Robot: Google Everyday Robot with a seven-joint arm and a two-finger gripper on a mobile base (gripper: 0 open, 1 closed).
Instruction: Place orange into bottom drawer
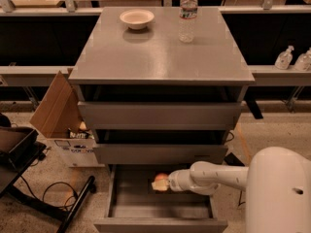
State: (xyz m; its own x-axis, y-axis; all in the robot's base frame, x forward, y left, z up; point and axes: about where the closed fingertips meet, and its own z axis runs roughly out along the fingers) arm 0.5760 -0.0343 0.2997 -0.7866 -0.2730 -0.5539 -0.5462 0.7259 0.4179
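Grey cabinet tabletop (160, 57): cream bowl (137, 18), water bottle (187, 13). Bottom drawer (131, 198) pulled open; claw (165, 182) reaching inside it, clamped on the orange (160, 180), just above the tray.

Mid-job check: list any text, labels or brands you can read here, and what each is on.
Cardboard box left of the cabinet: dark print on its white side, too blurred to read.
Water bottle on the cabinet top: label unreadable.
Two pump bottles on the right ledge: no legible text.
Nothing readable on the bowl, the bottom drawer, the orange or the gripper inside that drawer.
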